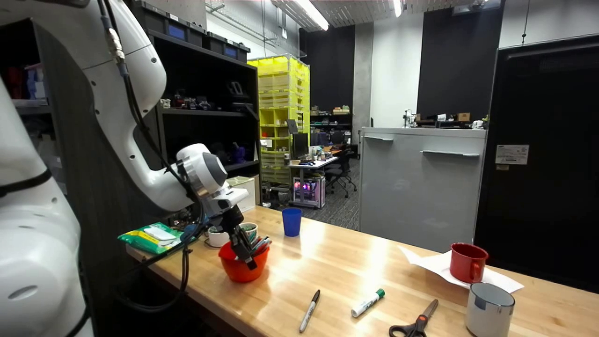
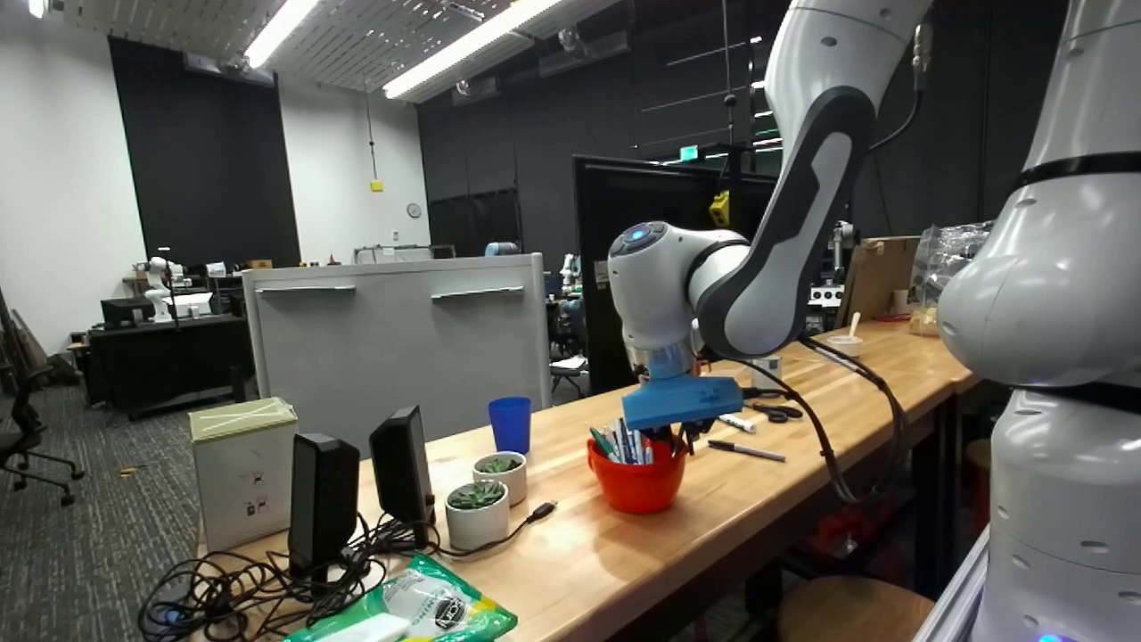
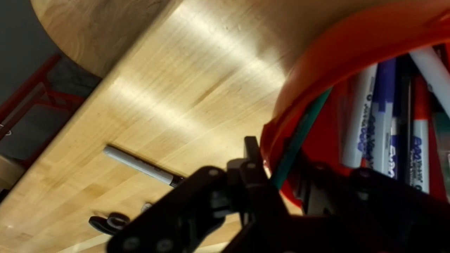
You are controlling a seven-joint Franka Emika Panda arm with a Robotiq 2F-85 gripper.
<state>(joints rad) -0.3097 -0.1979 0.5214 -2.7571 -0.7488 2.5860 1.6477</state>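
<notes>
A red-orange bowl stands on the wooden table; it also shows in an exterior view and in the wrist view. Several markers lie in it, with white bodies and coloured caps. A slim green stick-like thing, perhaps a pen or pencil, leans at its rim. My gripper points down at the bowl's edge. Its fingers are apart, one outside the rim and one inside, with rim and green thing between them. I cannot tell whether they touch. The inner fingertip is dark and partly hidden.
A grey pen, a green-capped marker, scissors, a red mug on paper and a pale mug lie along the table. A blue cup, potted plants, speakers, cables and a green packet stand beyond the bowl.
</notes>
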